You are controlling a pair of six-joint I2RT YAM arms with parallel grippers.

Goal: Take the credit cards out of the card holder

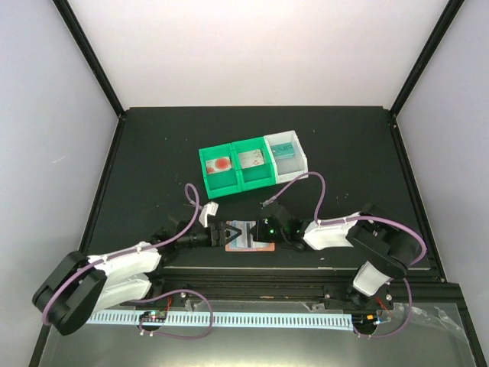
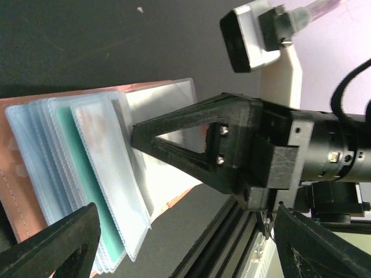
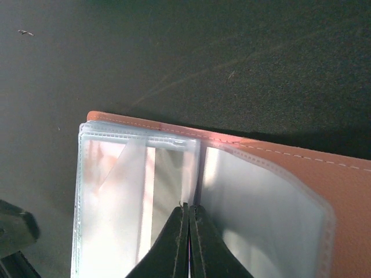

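The card holder (image 1: pixel 246 235) is salmon-brown leather outside, with a line of pale stitching along its edge. Its pockets (image 3: pixel 261 214) are translucent pale blue-white. One pocketed card (image 2: pixel 87 179) is teal. Two green trays (image 1: pixel 206 177) adjoin a white tray (image 1: pixel 303 158). The tray card (image 1: pixel 221 164) in the left green tray is white with a red mark, apparently round. The table (image 1: pixel 153 168) is matt black and the cables (image 1: pixel 192 200) are purple.

I am working in a robot lab, in a small test booth. I can tell from the black table (image 1: pixel 153 153) with plain white walls (image 1: pixel 252 46) and black posts (image 1: pixel 88 57) around it, the left arm (image 1: pixel 114 269) and right arm (image 1: pixel 336 232) bolted at its near edge, and purple cables (image 1: pixel 309 175) running along them
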